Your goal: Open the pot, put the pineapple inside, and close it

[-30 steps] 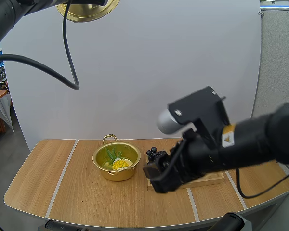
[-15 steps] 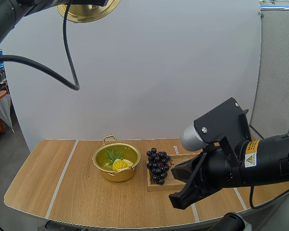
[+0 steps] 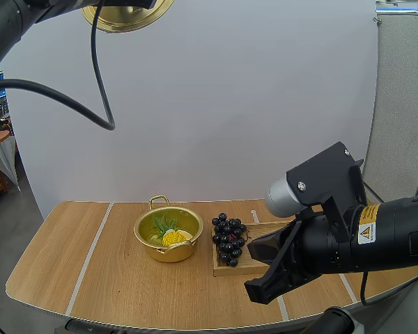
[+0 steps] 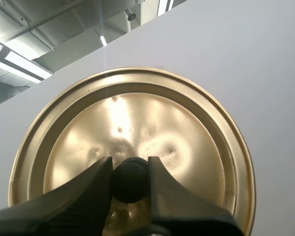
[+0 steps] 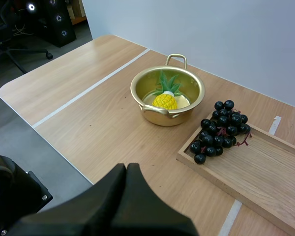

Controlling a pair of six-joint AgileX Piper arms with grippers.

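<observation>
The gold pot stands open on the table with the yellow pineapple lying inside it; the right wrist view looks down on the pot and the pineapple in it. High above, at the far left, my left gripper is shut on the black knob of the gold lid, which it holds in the air. My right gripper is shut on nothing, fingers together as one wedge, hovering over the table's front edge, right of the pot.
A wooden tray lies right of the pot, with a bunch of dark grapes at its left end, seen too in the right wrist view on the tray. Bare wood lies left of the pot.
My right arm has pulled back from the pot toward the front right, and its gripper went from open to shut. The pineapple stays in the pot. The lid stays held up.
</observation>
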